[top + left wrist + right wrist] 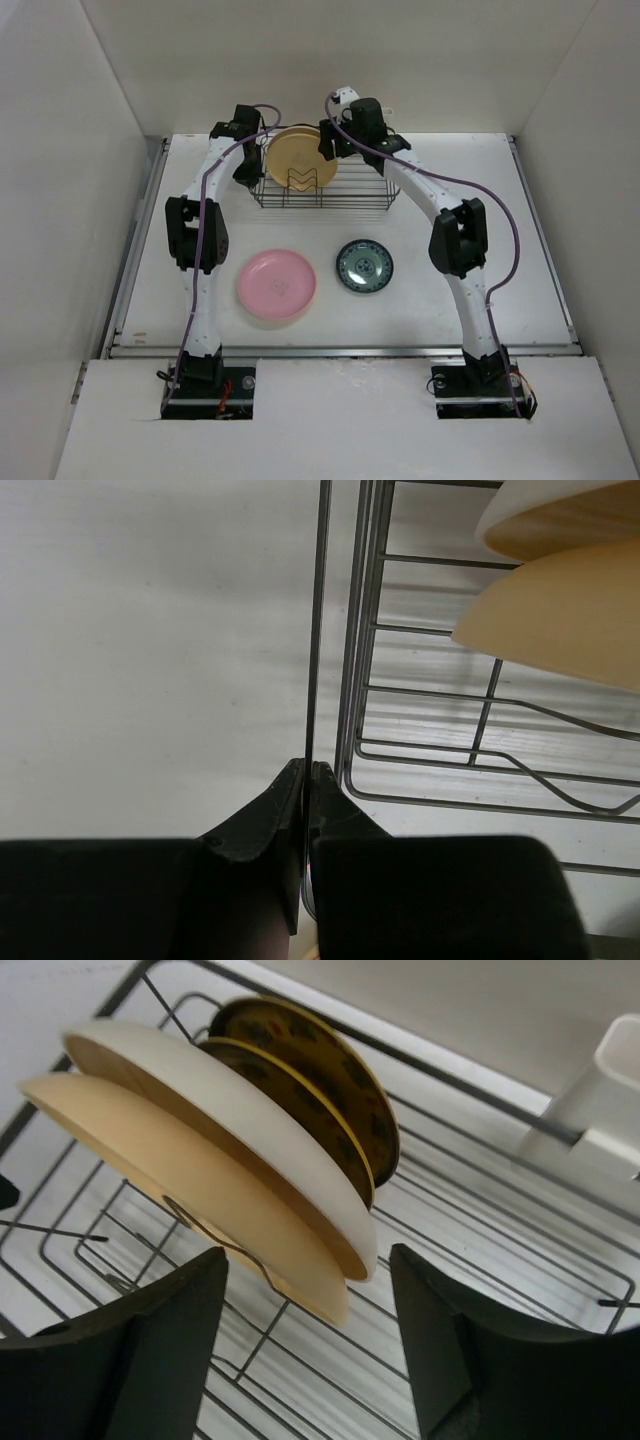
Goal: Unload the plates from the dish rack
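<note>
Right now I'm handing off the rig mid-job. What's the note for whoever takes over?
Left claw: shut on the rack's edge wire.
Right claw: open, just over the racked plates.
Done: pink plate and teal plate lie on the table.
To do: tan plate, cream plate and two dark plates stand on edge in the rack.

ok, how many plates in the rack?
4 in the rack: tan in front, cream behind it, two dark patterned ones rearmost. Another could be hidden behind these.
</note>
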`<state>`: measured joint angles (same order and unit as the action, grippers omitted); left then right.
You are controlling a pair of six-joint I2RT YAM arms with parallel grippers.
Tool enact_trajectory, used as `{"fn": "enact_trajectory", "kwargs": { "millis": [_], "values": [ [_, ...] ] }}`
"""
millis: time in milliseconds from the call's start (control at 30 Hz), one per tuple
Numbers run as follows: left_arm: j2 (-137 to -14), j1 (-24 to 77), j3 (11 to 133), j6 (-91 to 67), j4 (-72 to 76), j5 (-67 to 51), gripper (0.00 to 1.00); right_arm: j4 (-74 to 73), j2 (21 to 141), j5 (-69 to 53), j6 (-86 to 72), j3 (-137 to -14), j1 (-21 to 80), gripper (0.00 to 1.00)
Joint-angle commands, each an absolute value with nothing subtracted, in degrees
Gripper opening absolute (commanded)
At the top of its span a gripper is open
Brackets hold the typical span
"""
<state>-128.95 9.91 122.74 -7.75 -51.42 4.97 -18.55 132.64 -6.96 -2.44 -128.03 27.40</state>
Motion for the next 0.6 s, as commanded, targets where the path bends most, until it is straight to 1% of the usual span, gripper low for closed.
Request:
{"fn": "enact_trajectory", "kwargs": {
  "millis": [0,67,100,200,233,300,367,400,433,467,500,567],
  "values": [
    [-127.08,10.11,125.24,-10.37,-54.58,7.29,0.00,-13.89,132.71,-7.82,-0.79,-130.97,27.33,0.69],
    [-127.09,10.11,125.24,-10.37,-55.11,7.29,0.00,-13.36,134.20,-8.87,-1.31,-130.43,27.33,0.63],
    [-127.70,10.11,125.24,-10.37,-55.11,7.29,0.00,-13.36,134.21,-8.88,-1.84,-130.43,27.33,0.55],
    [-127.71,10.11,125.24,-10.37,-55.72,7.29,0.00,-13.36,134.91,-8.17,-2.37,-129.29,27.86,0.42],
    [-127.71,10.11,125.24,-10.37,-55.72,7.29,0.00,-13.36,134.91,-7.48,-2.37,-129.29,27.86,0.39],
    [-127.71,10.11,125.24,-10.37,-55.72,7.29,0.00,-13.36,134.39,-6.42,-2.37,-127.98,28.48,0.37],
    [-127.71,10.11,125.24,-10.37,-55.72,7.29,0.00,-12.57,134.38,-6.42,-2.37,-127.19,28.48,0.31],
    [-127.71,10.11,125.24,-10.37,-55.72,7.29,0.00,-12.57,134.38,-5.46,-2.37,-127.18,28.48,0.31],
    [-127.71,10.11,125.24,-10.37,-55.72,7.29,0.00,-12.57,134.38,-4.75,-2.37,-127.18,29.00,0.33],
    [-127.71,10.11,125.24,-10.37,-55.72,7.29,0.00,-13.61,133.86,-4.22,-2.37,-127.18,29.00,0.57],
    [-127.71,10.11,125.24,-10.37,-55.72,7.29,0.00,-13.62,133.86,-3.61,-2.37,-127.18,29.00,0.63],
    [-127.71,10.11,125.24,-10.37,-55.72,7.29,0.00,-13.62,132.11,-2.73,-2.37,-125.60,29.00,0.62]
  ]
}}
